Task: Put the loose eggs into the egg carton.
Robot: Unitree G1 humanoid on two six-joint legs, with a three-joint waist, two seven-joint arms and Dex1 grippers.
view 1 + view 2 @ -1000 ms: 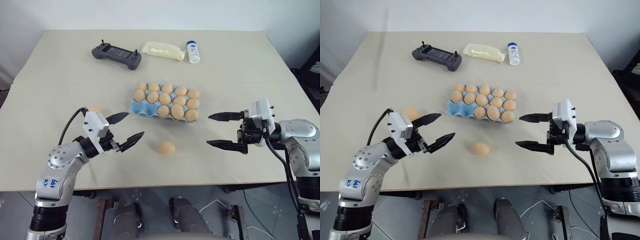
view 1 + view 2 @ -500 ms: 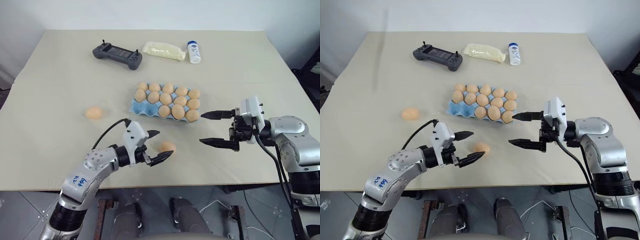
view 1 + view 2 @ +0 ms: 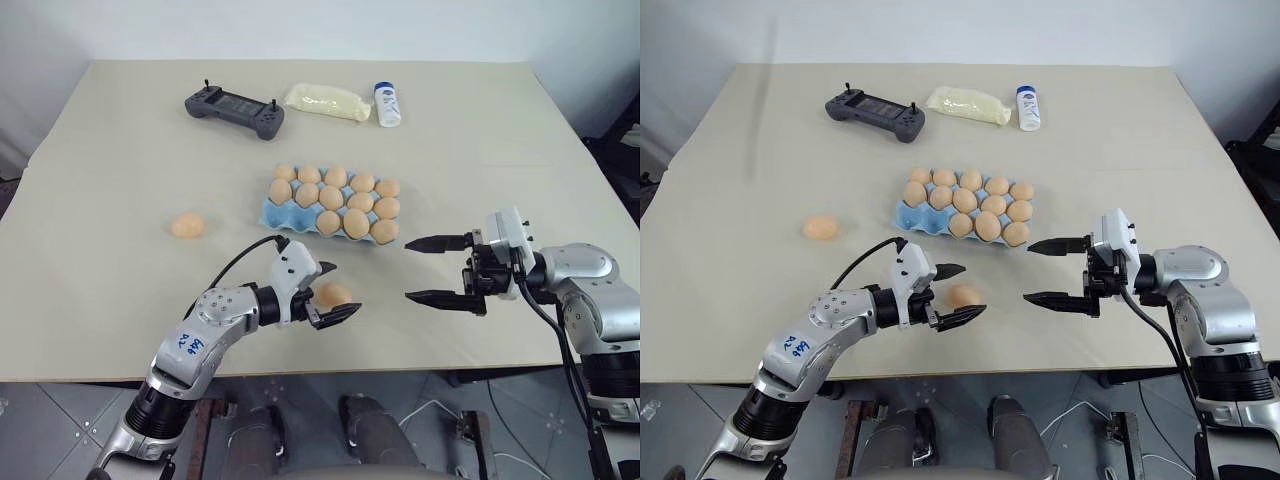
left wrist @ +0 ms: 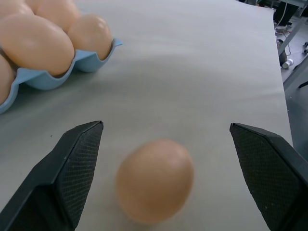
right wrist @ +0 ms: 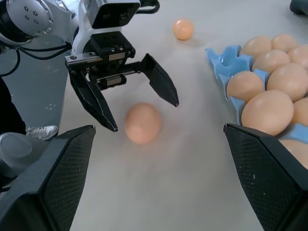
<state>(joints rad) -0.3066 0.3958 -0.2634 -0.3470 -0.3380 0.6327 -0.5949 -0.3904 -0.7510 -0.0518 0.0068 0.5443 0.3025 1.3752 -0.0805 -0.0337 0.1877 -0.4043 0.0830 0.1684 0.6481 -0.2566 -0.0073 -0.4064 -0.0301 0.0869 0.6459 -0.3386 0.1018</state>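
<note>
The light blue egg carton [image 3: 270, 215] sits mid-table with several tan eggs in its cups. One loose egg [image 3: 334, 294] lies on the table in front of the carton. My left gripper [image 3: 344, 292] is open, one finger on either side of this egg without touching it; the left wrist view has the egg [image 4: 155, 179] between the fingers [image 4: 72, 168]. A second loose egg [image 3: 186, 226] lies to the left of the carton. My right gripper [image 3: 408, 270] hovers open and empty to the right of the near egg, pointing left.
A grey controller [image 3: 233, 106], a bag of white stuff [image 3: 326, 101] and a white bottle [image 3: 386, 103] lie along the table's far side. The front table edge runs just below both grippers.
My left arm has swung to the right and down, bringing its open gripper around the near loose egg. The right gripper stays about where it was, still open.
</note>
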